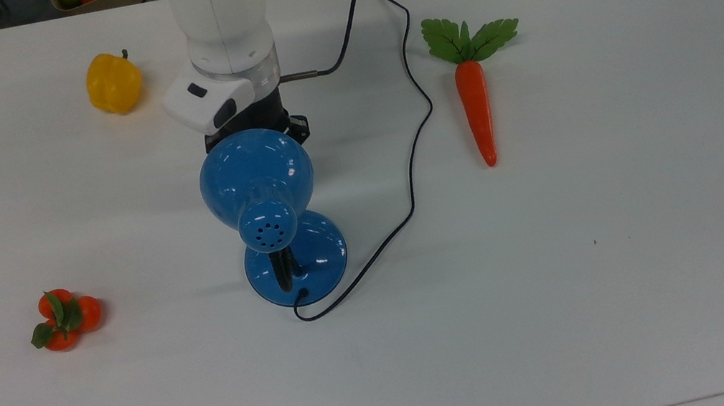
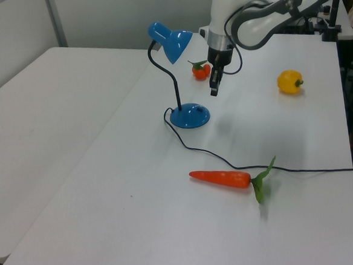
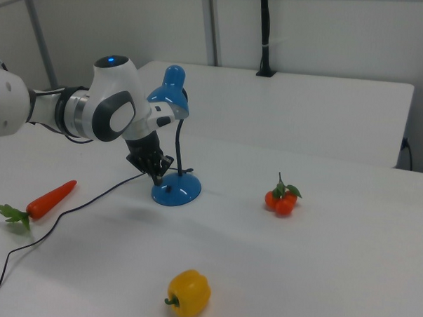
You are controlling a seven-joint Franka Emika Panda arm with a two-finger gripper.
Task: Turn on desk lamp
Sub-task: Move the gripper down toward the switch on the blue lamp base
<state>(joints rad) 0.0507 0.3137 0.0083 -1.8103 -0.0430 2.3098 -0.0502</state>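
My gripper (image 2: 213, 91) hangs mid-frame in the left view, fingers close together and holding nothing, poised above the round base (where I judge the switch sits). The desk lamp (image 1: 261, 197) stands centre-frame in the top view, shade overhanging the table (image 1: 633, 262).

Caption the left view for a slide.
Tool poised above the table beside the blue lamp, with carrot, pepper and tomatoes around.
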